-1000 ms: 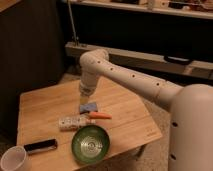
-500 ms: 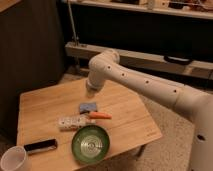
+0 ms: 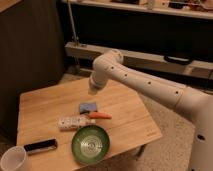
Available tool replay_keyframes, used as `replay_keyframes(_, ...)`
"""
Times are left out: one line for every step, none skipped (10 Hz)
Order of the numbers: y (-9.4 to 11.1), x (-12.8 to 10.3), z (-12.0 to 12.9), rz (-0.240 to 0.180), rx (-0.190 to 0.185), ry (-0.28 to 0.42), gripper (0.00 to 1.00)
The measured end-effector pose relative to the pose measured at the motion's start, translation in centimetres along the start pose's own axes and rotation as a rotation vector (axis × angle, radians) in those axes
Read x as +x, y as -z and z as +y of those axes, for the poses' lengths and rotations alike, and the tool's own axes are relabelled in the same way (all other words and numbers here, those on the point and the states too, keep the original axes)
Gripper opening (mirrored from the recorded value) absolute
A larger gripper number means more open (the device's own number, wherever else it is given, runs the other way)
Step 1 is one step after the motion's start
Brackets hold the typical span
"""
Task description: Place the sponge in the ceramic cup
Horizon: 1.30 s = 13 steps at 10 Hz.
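Observation:
The blue sponge (image 3: 88, 107) lies flat near the middle of the wooden table (image 3: 45, 107), with nothing holding it. The white ceramic cup (image 3: 14, 159) stands upright at the table's near left corner, far from the sponge. My white arm reaches in from the right and bends down over the table. Its gripper (image 3: 94, 87) hangs at the arm's lower end, above and slightly behind the sponge and clear of it.
An orange carrot (image 3: 100, 115) and a white bottle lie just in front of the sponge. A green striped bowl (image 3: 90, 145) sits near the front edge. A black flat object (image 3: 40, 146) lies beside the cup. A dark panel stands behind the table.
The arm's end has lifted up and back from just over the sponge. The sponge stays in the same spot on the table.

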Motion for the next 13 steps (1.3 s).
replay_keyframes(-0.5, 0.5, -0.4, 0.051, 0.010, 0.060, 0.03)
replay_keyframes(-1.2, 0.8, -1.0, 0.088, 0.017, 0.125, 0.11)
replay_keyframes(-1.9, 0.9, -1.5, 0.107, 0.023, 0.167, 0.19)
replay_keyframes(-2.7, 1.2, -1.9, 0.115, 0.033, 0.189, 0.31)
replay_keyframes(-3.3, 1.8, -2.2, 0.115, 0.040, 0.203, 0.42)
replay_keyframes(-3.7, 2.1, -2.3, 0.107, 0.042, 0.215, 0.51)
replay_keyframes(-4.3, 2.6, -2.2, 0.090, 0.045, 0.223, 0.63)
replay_keyframes(-4.7, 2.8, -2.1, 0.074, 0.046, 0.226, 0.73)
replay_keyframes(-5.0, 2.9, -1.9, 0.062, 0.048, 0.226, 0.78)
replay_keyframes(-5.6, 2.7, -1.8, 0.039, 0.054, 0.227, 0.80)
replay_keyframes(-6.7, 2.5, -1.9, 0.014, 0.065, 0.233, 0.80)
replay_keyframes(-7.9, 2.0, -2.0, 0.001, 0.077, 0.234, 0.80)
replay_keyframes(-8.6, 1.6, -2.1, -0.003, 0.086, 0.232, 0.80)
